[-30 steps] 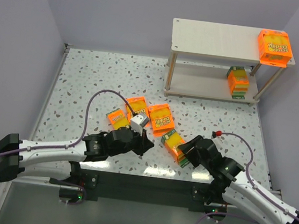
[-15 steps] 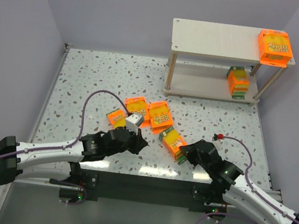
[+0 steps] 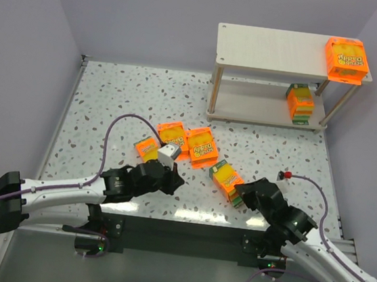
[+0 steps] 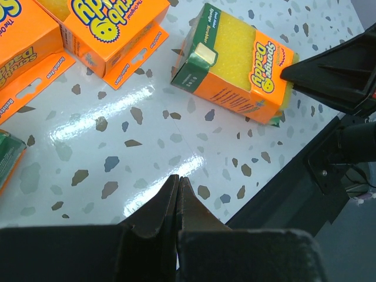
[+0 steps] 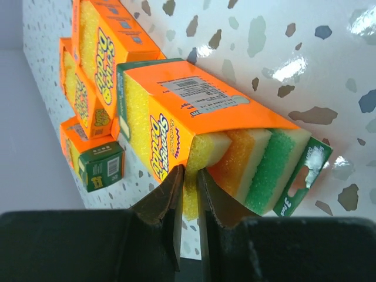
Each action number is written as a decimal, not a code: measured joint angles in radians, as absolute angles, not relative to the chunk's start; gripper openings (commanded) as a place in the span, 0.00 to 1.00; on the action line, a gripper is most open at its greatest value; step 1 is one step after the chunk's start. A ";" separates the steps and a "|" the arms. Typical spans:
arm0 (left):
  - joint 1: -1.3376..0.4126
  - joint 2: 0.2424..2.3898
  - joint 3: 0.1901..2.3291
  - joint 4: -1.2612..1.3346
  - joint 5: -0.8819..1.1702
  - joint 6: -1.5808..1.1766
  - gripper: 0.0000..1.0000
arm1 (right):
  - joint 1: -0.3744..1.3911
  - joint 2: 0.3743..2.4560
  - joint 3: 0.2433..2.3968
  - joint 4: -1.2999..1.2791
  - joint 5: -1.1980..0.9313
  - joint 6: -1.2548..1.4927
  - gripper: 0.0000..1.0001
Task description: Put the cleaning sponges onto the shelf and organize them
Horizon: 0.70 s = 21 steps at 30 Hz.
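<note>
Here, well before the shelf [image 3: 275,42], by the table [image 3: 201,207] edge, a sponge pack [image 5: 194,117] is pinched by its yellow layer in the right gripper [image 5: 189,171] — grip depth hidden — while the left gripper [image 4: 177,178] is closed, empty.

Left gripper [image 4: 177,179] and right gripper [image 5: 189,173] hang low, jaws together.

Print you can read on the packs
You'll find "Sponge Daddy" on the near pack [image 4: 235,64] and "The Original" on the upper pack [image 4: 111,23]; smaller print is illegible.
</note>
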<state>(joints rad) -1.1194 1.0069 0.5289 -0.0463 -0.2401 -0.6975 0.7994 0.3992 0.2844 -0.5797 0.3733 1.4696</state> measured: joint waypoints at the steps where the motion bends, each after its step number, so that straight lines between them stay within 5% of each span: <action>1: -1.119 1.007 0.529 -0.048 -0.240 -0.698 0.00 | 0.799 0.380 0.295 -0.600 0.382 1.468 0.00; 11: -1.119 1.007 0.529 -0.050 -0.241 -0.698 0.00 | 0.799 0.255 0.402 -0.733 0.501 1.431 0.00; 21: -1.119 1.007 0.529 -0.051 -0.241 -0.698 0.00 | 0.799 0.362 0.434 -0.690 0.567 1.372 0.00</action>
